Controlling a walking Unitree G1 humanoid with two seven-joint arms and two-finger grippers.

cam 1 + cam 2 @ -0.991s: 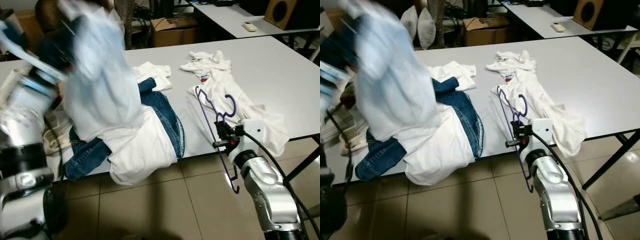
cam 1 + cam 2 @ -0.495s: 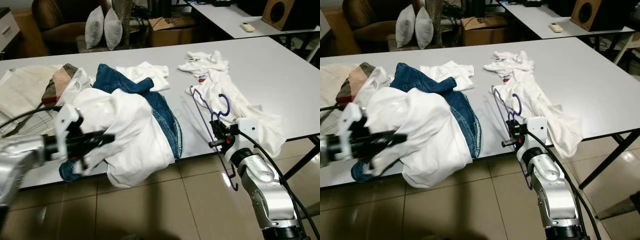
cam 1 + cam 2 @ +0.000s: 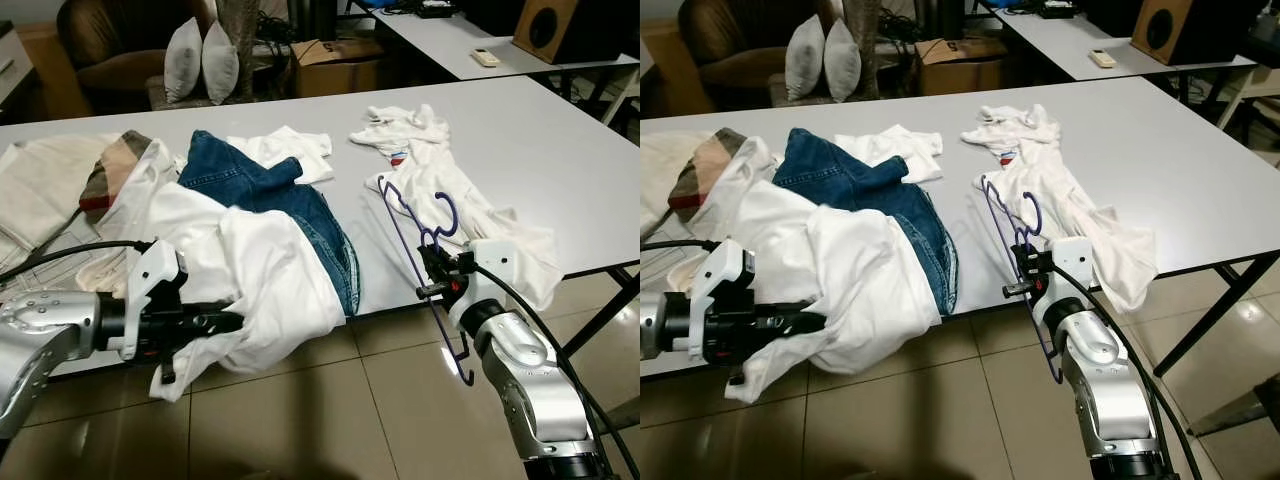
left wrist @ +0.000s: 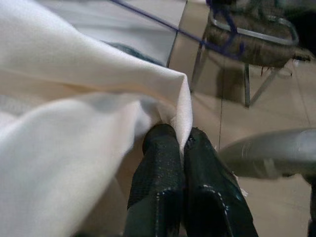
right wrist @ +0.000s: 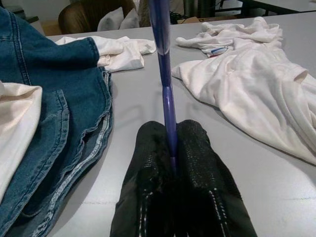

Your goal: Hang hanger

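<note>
A thin purple hanger point(image 3: 402, 218) stands tilted over the front edge of the grey table point(image 3: 560, 140), its hook up. My right gripper point(image 3: 432, 272) is shut on its wire, and the right wrist view has the wire point(image 5: 161, 59) pinched between the fingers. A white shirt point(image 3: 270, 280) lies across blue jeans point(image 3: 270, 190) and droops off the table front. My left gripper point(image 3: 225, 322), low at the table's front, is shut on this shirt's edge point(image 4: 74, 98).
Another white garment point(image 3: 480, 215) lies crumpled right of the hanger, and beige and plaid clothes point(image 3: 50, 190) lie at the table's left. A table leg point(image 3: 600, 320) slants at the right. Behind are pillows point(image 3: 200, 60), a cardboard box point(image 3: 330, 65) and a second table point(image 3: 470, 45).
My left arm has swung down from high on the left to the table's front edge, where it holds the white shirt's edge. The right gripper has kept the hanger in place.
</note>
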